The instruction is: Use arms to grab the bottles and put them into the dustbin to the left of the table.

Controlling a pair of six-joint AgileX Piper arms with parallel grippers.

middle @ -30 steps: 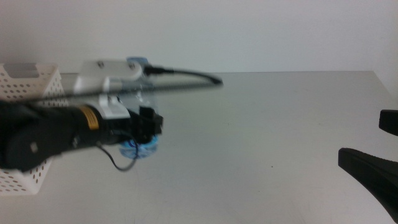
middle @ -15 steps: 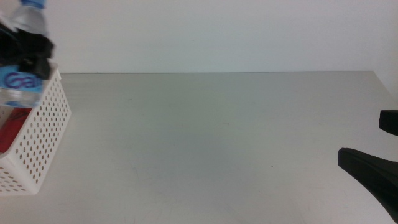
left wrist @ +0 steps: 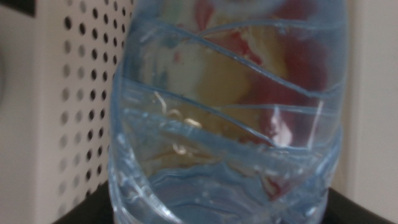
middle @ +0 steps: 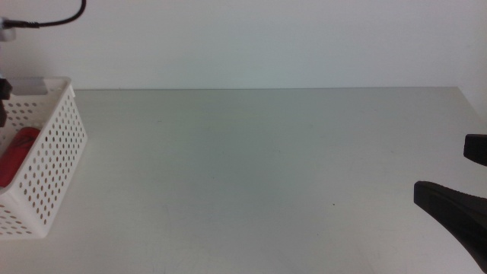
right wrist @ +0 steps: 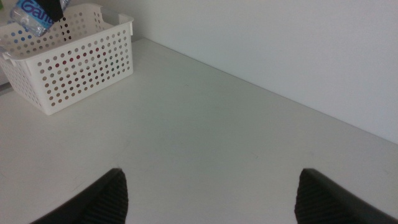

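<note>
- Over the white perforated dustbin (right wrist: 73, 56), at the left end of the worktop (middle: 266, 167), we see our left gripper (right wrist: 57, 9) as a dark shape clamped on the water bottle (right wrist: 36, 20); its blue-lettered label shows just above the basket's rim.
- In the left wrist view the clear, ribbed water bottle (left wrist: 227, 118) fills nearly the whole picture, standing between our left fingers (left wrist: 81, 211), whose dark edges show at either side of its lower part; they are closed on it.
- Through the clear plastic we make out blurred red and yellow shapes, and beside the bottle the dotted wall of the dustbin (left wrist: 81, 93).
- In the middle view the left arm is almost out of sight: only a black cable (middle: 53, 19) loops in at the upper left corner, above the dustbin (middle: 46, 175), and a dark gripper tip shows at the left edge.
- Inside the basket a red can (middle: 17, 156) lies against the near wall; red also glints through the holes in the right wrist view.
- Our right gripper (right wrist: 211, 193) waits high over the right side of the worktop, its two dark fingers (right wrist: 99, 199) spread wide apart with nothing between them; it shows as a black shape (middle: 456, 213) at the right edge of the middle view.
</note>
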